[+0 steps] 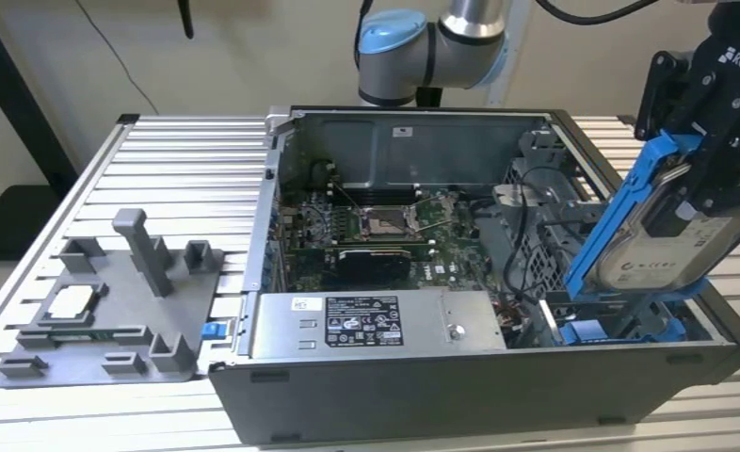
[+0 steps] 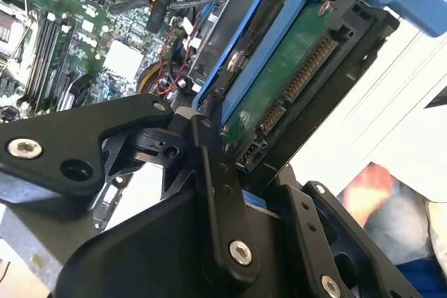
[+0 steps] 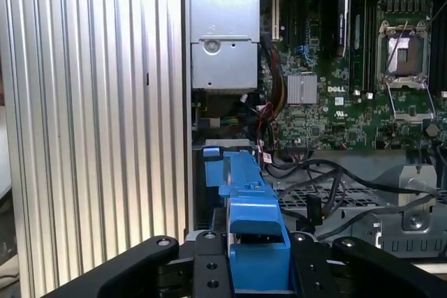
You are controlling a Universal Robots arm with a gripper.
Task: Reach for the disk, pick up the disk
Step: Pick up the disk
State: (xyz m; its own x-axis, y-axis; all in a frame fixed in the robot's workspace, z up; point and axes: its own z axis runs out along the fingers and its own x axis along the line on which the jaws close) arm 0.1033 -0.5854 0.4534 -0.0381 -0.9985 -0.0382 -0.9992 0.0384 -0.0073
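Note:
The disk (image 1: 663,247), a silver drive with a white label in bright blue rails, hangs tilted above the drive bay at the exterior view's right end of the open computer case (image 1: 383,141). My gripper (image 1: 707,184) is shut on it from above, black fingers on both sides. In the second wrist view the disk's green circuit-board underside (image 2: 293,75) and connector face the camera, clamped by my gripper (image 2: 241,172). In the first wrist view the blue rail (image 3: 244,193) of the disk runs out from between the fingers of my gripper (image 3: 257,270), over the case's cables.
Inside the case lie the motherboard (image 1: 383,226) and a grey power supply box (image 1: 370,325) with a sticker. A grey fixture (image 1: 119,311) holding a small silver chip (image 1: 72,299) sits on the ribbed metal table (image 1: 182,169). A person's hand (image 2: 370,186) shows blurred.

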